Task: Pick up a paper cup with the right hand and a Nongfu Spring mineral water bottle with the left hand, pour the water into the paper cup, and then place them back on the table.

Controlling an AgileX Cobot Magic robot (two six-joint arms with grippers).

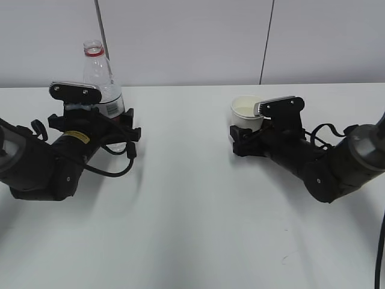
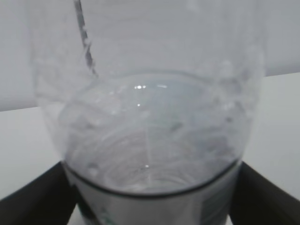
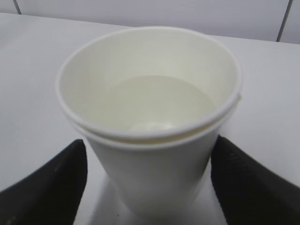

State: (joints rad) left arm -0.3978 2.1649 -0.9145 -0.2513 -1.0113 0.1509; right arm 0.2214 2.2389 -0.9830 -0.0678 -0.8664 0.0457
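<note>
Item 1: Nongfu Spring mineral water bottle (image 1: 103, 90). Stands upright on the table (image 1: 192, 198), toward the far left corner, cap off, red ring at the neck. Its lower body sits between the fingers (image 2: 33, 197) of the left hand (image 1: 96, 126); in the left wrist view 1 dark finger shows at each side of the bottle, close against its wall. Whether they press it or merely flank it cannot be told, since the contact line falls at the frame's bottom edge. Water (image 2: 150, 150) fills the lower part.

Item 2: paper cup (image 1: 247, 112). Upright on the table, right of centre, toward the far edge. It sits between the 2 fingers (image 3: 47, 187) of the right hand (image 1: 246, 135); a gap of white table shows on each side of the cup's base, so the fingers are released. Clear liquid fills the cup to about half or more.

Items 1 and 2 stand well apart.
</note>
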